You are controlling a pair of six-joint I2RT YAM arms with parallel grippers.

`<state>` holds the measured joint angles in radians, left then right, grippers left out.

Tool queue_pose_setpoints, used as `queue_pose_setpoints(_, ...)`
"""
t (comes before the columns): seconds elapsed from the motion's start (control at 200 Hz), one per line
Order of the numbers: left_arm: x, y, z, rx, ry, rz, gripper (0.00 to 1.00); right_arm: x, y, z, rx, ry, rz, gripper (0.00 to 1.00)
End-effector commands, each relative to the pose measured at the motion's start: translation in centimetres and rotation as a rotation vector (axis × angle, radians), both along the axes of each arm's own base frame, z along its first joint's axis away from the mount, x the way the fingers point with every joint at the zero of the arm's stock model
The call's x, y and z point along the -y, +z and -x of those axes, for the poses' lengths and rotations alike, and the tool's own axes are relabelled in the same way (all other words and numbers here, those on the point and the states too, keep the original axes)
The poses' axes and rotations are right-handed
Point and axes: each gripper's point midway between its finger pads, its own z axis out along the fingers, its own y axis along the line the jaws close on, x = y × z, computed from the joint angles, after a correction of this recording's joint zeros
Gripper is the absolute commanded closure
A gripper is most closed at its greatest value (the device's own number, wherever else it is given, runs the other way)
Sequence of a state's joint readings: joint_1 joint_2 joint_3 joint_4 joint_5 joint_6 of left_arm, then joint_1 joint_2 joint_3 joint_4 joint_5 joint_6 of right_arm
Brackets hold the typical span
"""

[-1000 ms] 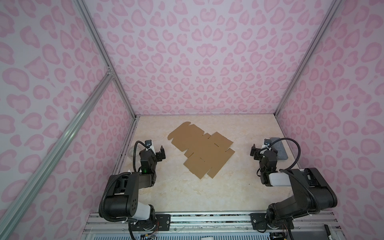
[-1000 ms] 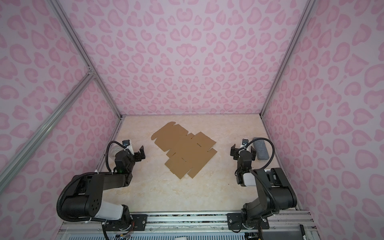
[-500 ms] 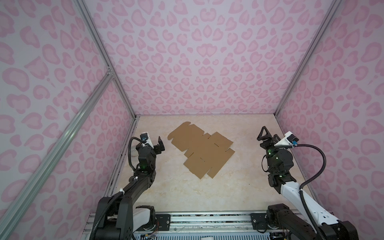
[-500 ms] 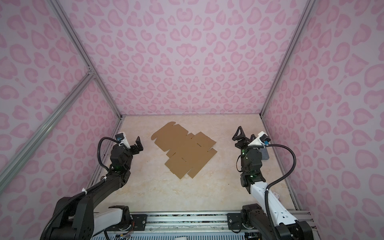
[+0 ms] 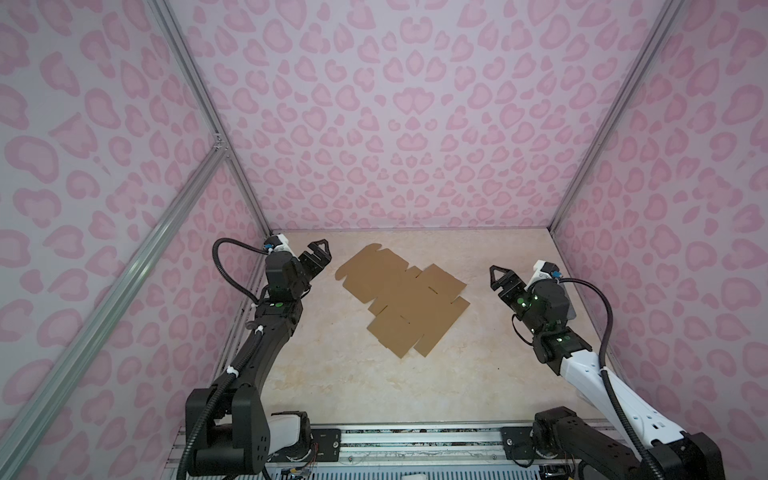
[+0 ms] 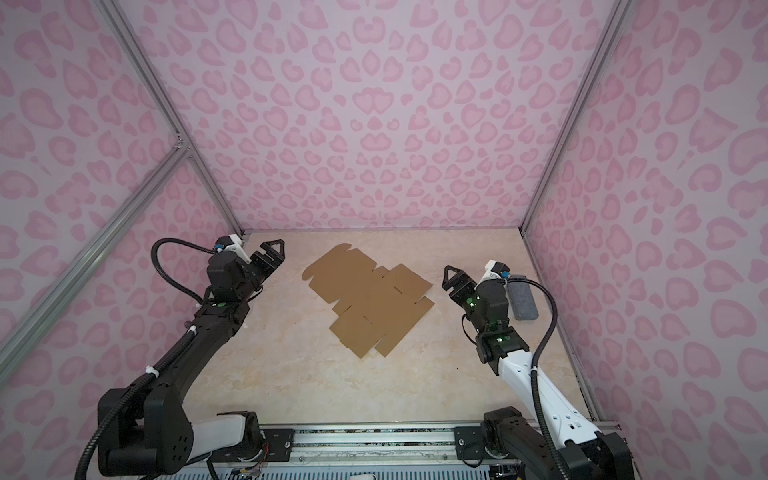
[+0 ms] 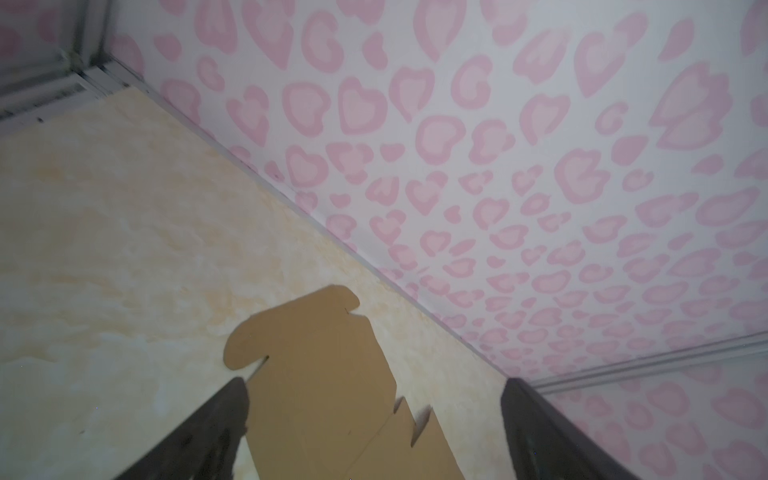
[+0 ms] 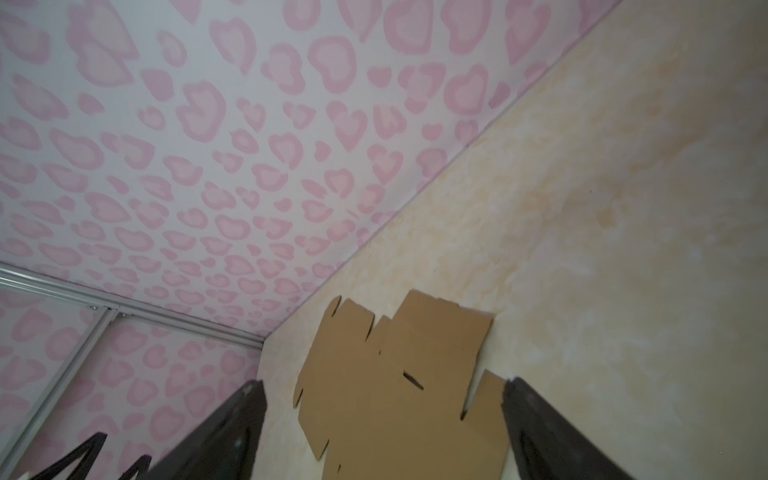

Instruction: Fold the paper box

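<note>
Approach stage judged; nothing folded yet. The right gripper and left gripper are held spread wide, empty, flanking the paper box, which is laid flat mid-table, untouched. Next, a flap edge must be gripped and raised.

The paper box, a flat brown cardboard die-cut sheet with notched flaps, lies unfolded on the beige marbled table, in the space between the two sets of jaws. The left gripper has its jaws apart, tips aimed at the sheet's rounded far flap, near it but clear of it. The right gripper, jaws also apart, points at the sheet's opposite side, close to a corner flap without touching. Behind the right jaws, on the wrist's side away from the sheet, a grey rectangular block lies on the table, partly hidden by the black cable.
</note>
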<state>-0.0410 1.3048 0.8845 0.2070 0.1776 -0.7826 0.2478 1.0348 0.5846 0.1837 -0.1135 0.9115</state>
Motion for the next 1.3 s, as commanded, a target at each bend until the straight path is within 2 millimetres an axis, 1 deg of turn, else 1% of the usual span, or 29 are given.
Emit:
queue_pose_setpoints(0.0,2.8,-2.7,0.7,-0.123,-0.072,-0.095,0.03,-2.4,-4.0,1.3,-0.162,0.104,-0.031,0.12)
queue_pose_setpoints(0.06,4.0,-3.4,0.4,-0.152,-0.071,-0.182,0.02,-3.9,-5.0,1.3,-0.18,0.157,-0.054,0.14)
queue_pose_setpoints(0.115,5.1,-4.2,-0.2,-0.183,-0.083,-0.24,0.02,-4.7,-6.2,1.5,-0.209,0.18,-0.049,0.16)
queue_pose_setpoints(0.185,6.2,-5.7,-1.0,-0.238,-0.099,-0.281,0.02,-5.5,-7.5,1.6,-0.232,0.204,-0.043,0.17)
queue_pose_setpoints(0.215,6.8,-6.9,-1.5,-0.274,-0.119,-0.291,0.03,-5.8,-8.4,1.7,-0.251,0.213,-0.041,0.18)
queue_pose_setpoints(0.3,8.2,-9.1,-2.7,-0.339,-0.145,-0.343,0.02,-6.7,-10.0,1.7,-0.284,0.241,-0.061,0.23)
queue_pose_setpoints(0.335,8.9,-10.0,-3.1,-0.364,-0.161,-0.368,0.02,-7.0,-10.8,1.7,-0.301,0.248,-0.068,0.25)
queue_pose_setpoints(0.415,10.3,-11.6,-3.9,-0.41,-0.177,-0.43,0.02,-7.4,-11.8,1.5,-0.322,0.262,-0.08,0.28)
queue_pose_setpoints(0.46,10.7,-12.5,-4.2,-0.436,-0.177,-0.463,0.03,-7.3,-12.4,1.5,-0.336,0.255,-0.072,0.29)
queue_pose_setpoints(0.47,10.8,-13.0,-4.1,-0.449,-0.177,-0.473,0.02,-7.3,-12.5,1.5,-0.338,0.255,-0.071,0.29)
queue_pose_setpoints(0.48,10.9,-12.5,-4.6,-0.438,-0.173,-0.475,0.02,-7.3,-12.6,1.5,-0.339,0.254,-0.069,0.3)
queue_pose_setpoints(0.505,11.2,-12.8,-4.8,-0.446,-0.174,-0.487,0.02,-7.4,-12.8,1.4,-0.343,0.255,-0.069,0.31)
queue_pose_setpoints(0.56,11.4,-13.7,-5.2,-0.469,-0.176,-0.504,0.02,-7.3,-13.3,1.4,-0.352,0.254,-0.064,0.32)
queue_pose_setpoints(0.655,11.2,-15.5,-5.6,-0.524,-0.165,-0.528,0.02,-7.2,-13.9,1.4,-0.361,0.246,-0.05,0.34)
queue_pose_setpoints(0.81,11.3,-18.0,-5.6,-0.591,-0.156,-0.528,0.02,-7.0,-15.5,1.6,-0.382,0.232,-0.047,0.37)
queue_pose_setpoints(0.995,11.9,-19.9,-5.8,-0.642,-0.179,-0.526,0.02,-7.4,-16.3,1.4,-0.384,0.245,-0.059,0.38)
queue_pose_setpoints(1.045,11.8,-20.3,-5.8,-0.652,-0.174,-0.527,0.02,-7.5,-16.2,1.1,-0.373,0.244,-0.058,0.39)
queue_pose_setpoints(1.16,11.8,-21.2,-5.5,-0.674,-0.175,-0.525,0.03,-7.5,-16.3,0.9,-0.359,0.243,-0.059,0.41)
queue_pose_setpoints(1.295,11.7,-22.9,-4.9,-0.716,-0.176,-0.518,0.02,-7.7,-17.1,0.7,-0.365,0.244,-0.066,0.42)
